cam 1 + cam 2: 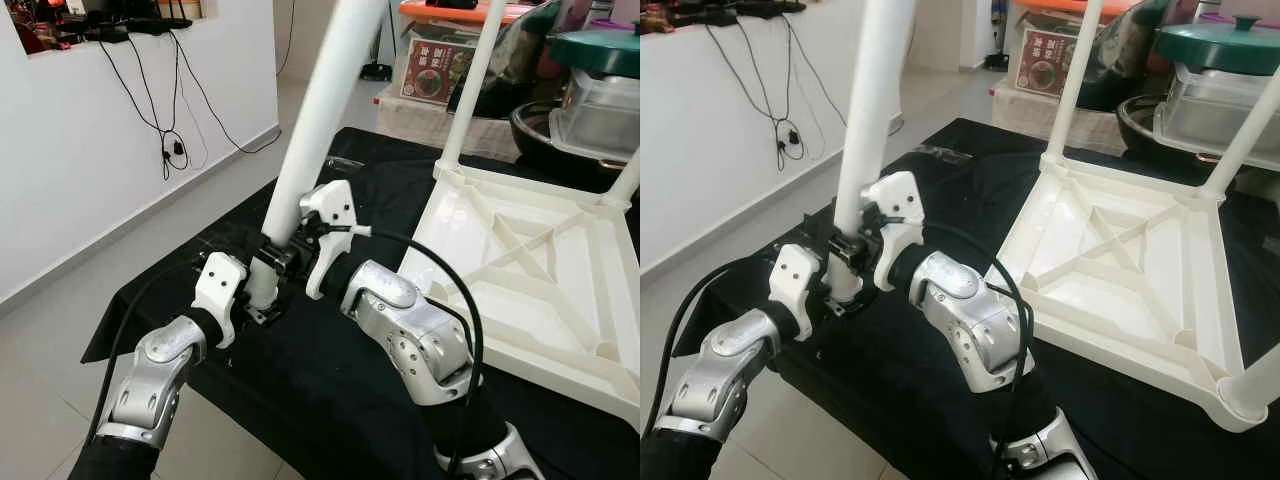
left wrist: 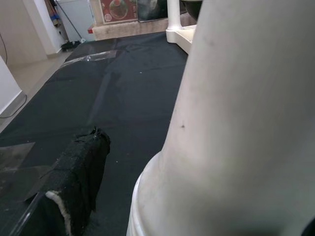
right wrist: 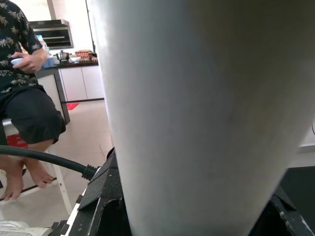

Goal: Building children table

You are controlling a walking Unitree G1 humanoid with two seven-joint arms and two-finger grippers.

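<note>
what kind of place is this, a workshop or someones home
Most likely a lived-in home: white kitchen cabinets behind a seated person, a lidded green cooking pot, and cardboard boxes beside the black-covered table.

**Legible Markings: Findings**

One printed item was noted. A red-and-white carton (image 1: 437,70) stood at the upper centre of the left eye view, behind the black-covered table (image 1: 330,400). Its face carried a round picture and a few white characters above it, too small and blurred to be read. The same carton face appeared at the top of the left wrist view (image 2: 118,9), again unreadable. No brand, number, label or sign could be read on any other surface inspected.
</note>
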